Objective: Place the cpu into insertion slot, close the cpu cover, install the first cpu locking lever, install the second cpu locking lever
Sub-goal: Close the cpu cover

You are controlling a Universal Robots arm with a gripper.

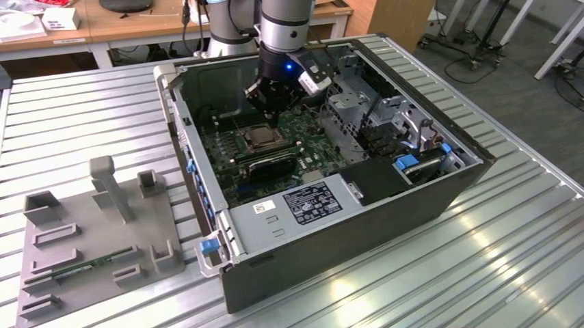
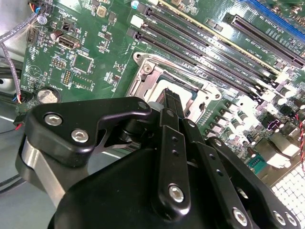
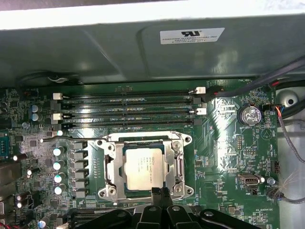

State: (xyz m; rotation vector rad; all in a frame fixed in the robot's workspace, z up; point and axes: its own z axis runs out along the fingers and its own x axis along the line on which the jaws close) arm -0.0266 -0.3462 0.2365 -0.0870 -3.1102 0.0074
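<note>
First wrist view: cpu [image 3: 143, 167] seated under cpu cover [image 3: 110, 167]; closed claw [image 3: 159, 191] hides its near edge.

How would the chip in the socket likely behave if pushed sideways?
The chip looks flat and rigid, so it probably won't roll or flex. Its smooth metal top may be slippery. The metal frame surrounds it, so a sideways push likely shifts it little.

surface: ribbed metal table [image 1: 82, 123] | exterior view's right: open computer case [image 1: 365, 225] lying on it | left: grey slotted fixture plate [image 1: 91, 225], apart from case | on plate: thin green strip [image 1: 91, 265], possibly a circuit board
</note>
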